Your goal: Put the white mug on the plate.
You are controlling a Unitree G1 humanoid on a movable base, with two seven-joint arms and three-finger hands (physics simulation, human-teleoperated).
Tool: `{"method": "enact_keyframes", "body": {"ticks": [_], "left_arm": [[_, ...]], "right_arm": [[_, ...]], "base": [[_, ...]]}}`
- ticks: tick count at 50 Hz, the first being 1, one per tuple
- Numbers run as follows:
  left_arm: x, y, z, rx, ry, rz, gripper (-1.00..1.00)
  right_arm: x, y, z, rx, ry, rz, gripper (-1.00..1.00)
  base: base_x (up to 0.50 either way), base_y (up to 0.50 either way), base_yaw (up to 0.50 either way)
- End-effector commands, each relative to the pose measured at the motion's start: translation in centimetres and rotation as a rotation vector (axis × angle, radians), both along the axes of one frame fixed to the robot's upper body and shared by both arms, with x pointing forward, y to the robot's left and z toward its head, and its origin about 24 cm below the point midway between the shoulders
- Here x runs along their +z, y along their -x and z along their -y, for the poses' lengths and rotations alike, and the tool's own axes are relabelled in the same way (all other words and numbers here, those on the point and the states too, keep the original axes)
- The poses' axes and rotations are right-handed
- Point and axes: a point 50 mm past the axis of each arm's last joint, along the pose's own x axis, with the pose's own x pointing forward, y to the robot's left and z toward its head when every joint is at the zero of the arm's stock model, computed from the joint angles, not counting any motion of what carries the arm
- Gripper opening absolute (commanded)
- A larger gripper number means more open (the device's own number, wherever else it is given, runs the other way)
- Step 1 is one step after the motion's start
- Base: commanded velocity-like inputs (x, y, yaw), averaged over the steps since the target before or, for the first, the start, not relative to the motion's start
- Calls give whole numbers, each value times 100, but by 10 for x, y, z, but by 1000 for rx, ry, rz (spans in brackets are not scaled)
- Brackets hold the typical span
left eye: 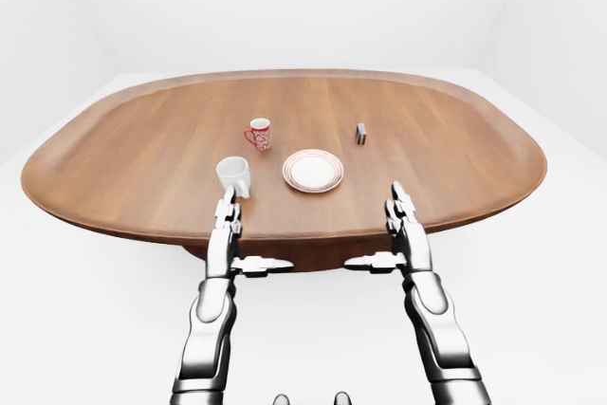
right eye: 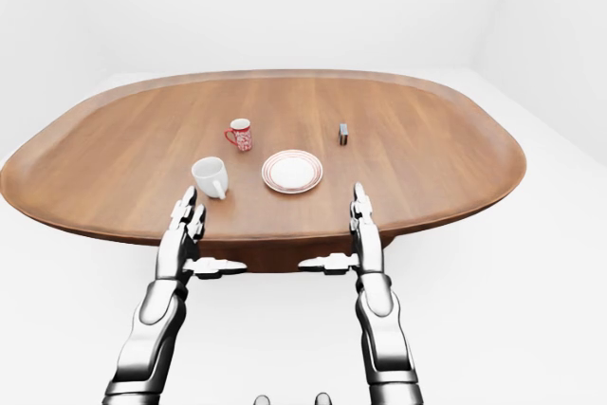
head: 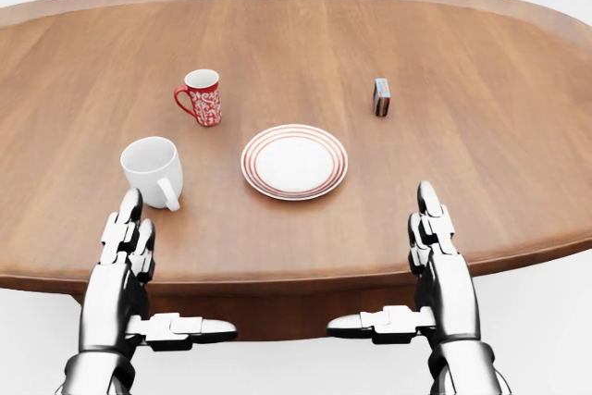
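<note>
A white mug (head: pixel 153 169) stands upright on the wooden table (head: pixel 462 164), left of a white plate (head: pixel 294 161) with red rim rings. The mug's handle points toward the bottom of the head view. My left hand (head: pixel 139 270) hovers just below the mug at the table's near edge, fingers stretched out, open and holding nothing. My right hand (head: pixel 416 270) mirrors it below and right of the plate, also open and empty. Neither hand touches the mug or the plate.
A red patterned mug (head: pixel 202 96) stands above the white mug and up-left of the plate. A small dark box (head: pixel 381 97) stands upright to the plate's upper right. The oval table's rim (left eye: pixel 285 234) runs just under both hands.
</note>
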Motion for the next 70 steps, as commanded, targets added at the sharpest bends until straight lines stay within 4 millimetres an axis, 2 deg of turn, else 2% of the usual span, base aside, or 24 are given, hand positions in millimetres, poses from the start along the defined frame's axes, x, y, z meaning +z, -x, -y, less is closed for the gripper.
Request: {"method": "enact_keyframes", "body": {"ticks": [1,6,9,10,13,14,16,18,19,21,23,25,29,34,39,46,70], "left_arm": [[-1,1,-7,-2,18,2,100],[5,0,-11,2,8,12,100],[20,0,-24,37,4,46,100],[36,0,-37,80,-9,94,100],[75,9,-50,119,-30,259,100],[91,14,-58,144,-31,330,100],[111,23,-74,232,-86,412,100],[125,33,-85,262,-53,482,100],[138,42,-94,308,-47,544,100],[150,51,-100,338,-47,606,100],[160,63,-104,367,-67,655,100],[167,71,-106,378,-54,697,100],[159,66,-112,414,-22,664,100],[166,72,-119,447,15,705,100],[172,76,-118,449,29,738,100],[172,75,-118,449,33,734,100],[170,72,-117,440,17,718,100]], "right_arm": [[0,1,8,-18,12,18,100],[4,2,9,-8,-11,32,100],[14,3,15,-20,-6,52,100],[30,6,20,-35,-8,82,100],[62,14,29,-64,11,211,100],[82,22,34,-76,24,299,100],[107,32,47,-121,46,409,100],[127,43,59,-160,53,504,100],[149,59,71,-206,58,613,100],[167,78,83,-251,81,710,100],[175,91,94,-291,100,751,100],[175,97,100,-310,91,754,100],[182,107,102,-334,106,799,100],[175,102,103,-335,110,755,100],[175,105,107,-350,103,759,100],[174,104,107,-351,105,747,100],[164,97,107,-325,70,703,100]], "base": [[0,0,0],[0,0,0],[0,0,0],[0,0,0],[0,0,0],[0,0,0],[0,0,0],[0,0,0],[0,0,0],[0,0,0],[0,0,0],[0,0,0],[0,0,0],[0,0,0],[0,0,0],[0,6,0],[0,49,0]]}}
